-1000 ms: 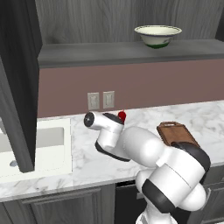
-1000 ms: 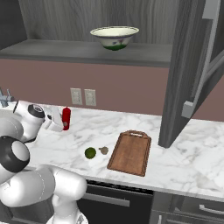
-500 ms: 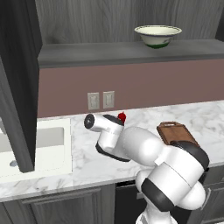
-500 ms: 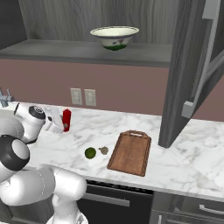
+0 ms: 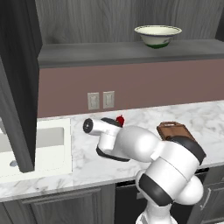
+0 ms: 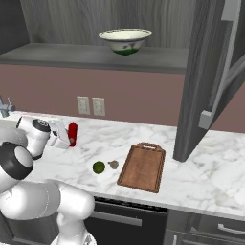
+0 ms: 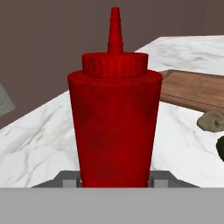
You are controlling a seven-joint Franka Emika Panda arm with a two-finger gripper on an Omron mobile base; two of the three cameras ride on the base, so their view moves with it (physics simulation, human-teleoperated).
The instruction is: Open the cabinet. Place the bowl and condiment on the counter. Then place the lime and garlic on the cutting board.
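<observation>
Red bottle [image 7: 114,127] was held upright above the counter [image 6: 191,158], gripper [image 6: 61,139] closed around its base. Releasing cleanly meant spreading the fingers without tipping it, then backing off before reaching right and up for the shelved bowl [image 6: 125,40].

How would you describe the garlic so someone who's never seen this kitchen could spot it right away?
Find the white marble counter below the open cabinet, then the reddish-brown cutting board lying on it. Just left of the board sit two small things side by side: the garlic is the brownish-tan lump nearer the board, smaller than the dark green lime.
</observation>
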